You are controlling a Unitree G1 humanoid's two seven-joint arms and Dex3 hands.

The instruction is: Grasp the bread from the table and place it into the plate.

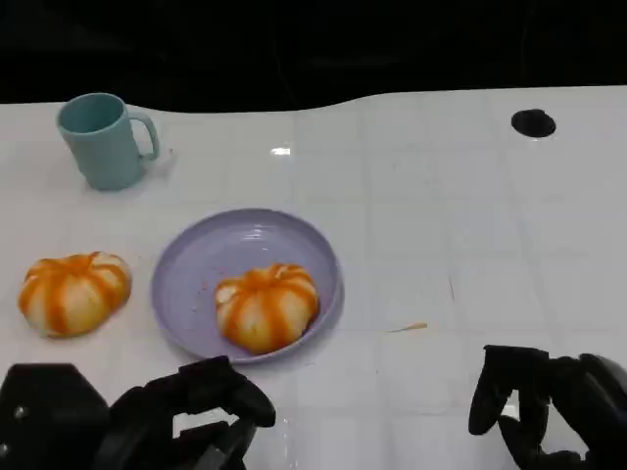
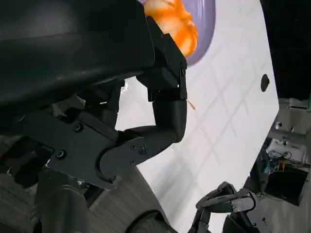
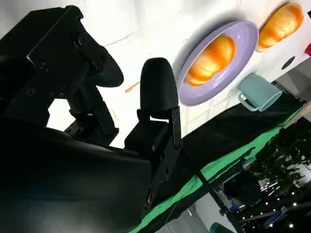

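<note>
An orange-and-white striped bread (image 1: 267, 305) (image 2: 172, 22) (image 3: 212, 59) lies inside the lilac plate (image 1: 196, 259) (image 2: 204, 29) (image 3: 245, 43), toward its near right side. A second, similar bread (image 1: 74, 291) (image 3: 281, 25) rests on the table left of the plate. My left hand (image 1: 186, 411) (image 2: 146, 121) hovers near the table's front edge, just below the plate, holding nothing, fingers apart. My right hand (image 1: 549, 397) (image 3: 121, 97) (image 2: 226, 206) sits at the lower right, empty, with its fingers apart and roughly level.
A teal mug (image 1: 103, 139) (image 3: 257, 93) stands at the far left of the white table (image 1: 441, 225). A small black round mark (image 1: 533, 122) (image 2: 264, 82) lies at the far right. A thin orange sliver (image 1: 411, 327) lies right of the plate.
</note>
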